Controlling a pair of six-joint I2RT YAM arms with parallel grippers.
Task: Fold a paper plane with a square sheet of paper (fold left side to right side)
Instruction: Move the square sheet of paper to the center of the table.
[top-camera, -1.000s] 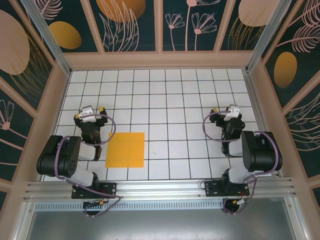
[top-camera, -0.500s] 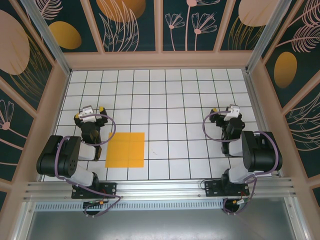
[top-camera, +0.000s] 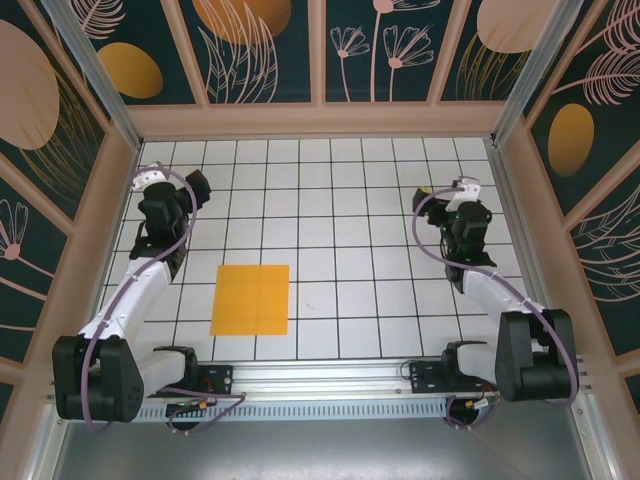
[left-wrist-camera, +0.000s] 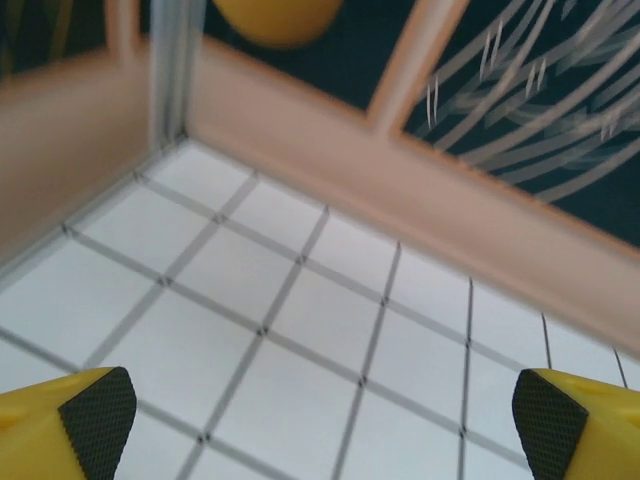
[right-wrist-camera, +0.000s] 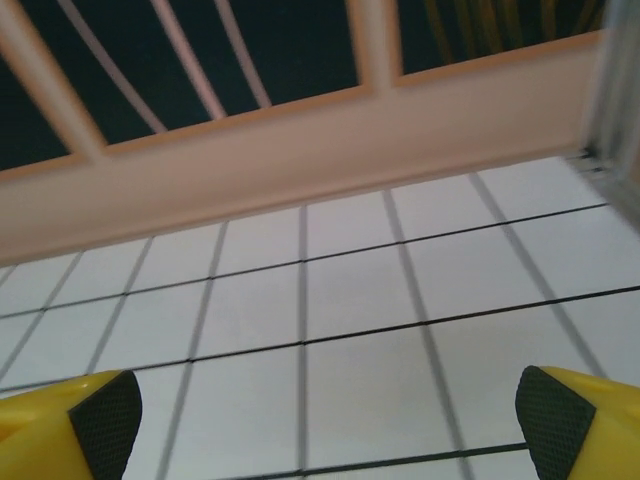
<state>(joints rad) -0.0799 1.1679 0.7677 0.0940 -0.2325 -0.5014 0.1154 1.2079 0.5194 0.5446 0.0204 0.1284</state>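
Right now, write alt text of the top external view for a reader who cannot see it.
A flat orange-yellow square sheet of paper lies unfolded on a white gridded table, near the front, left of centre. The left end effector and right end effector hover apart from it, toward the far left and far right.

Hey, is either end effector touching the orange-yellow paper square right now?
No: the thin orange-yellow square sheet of paper lies flat, apart from the left end effector and right end effector.
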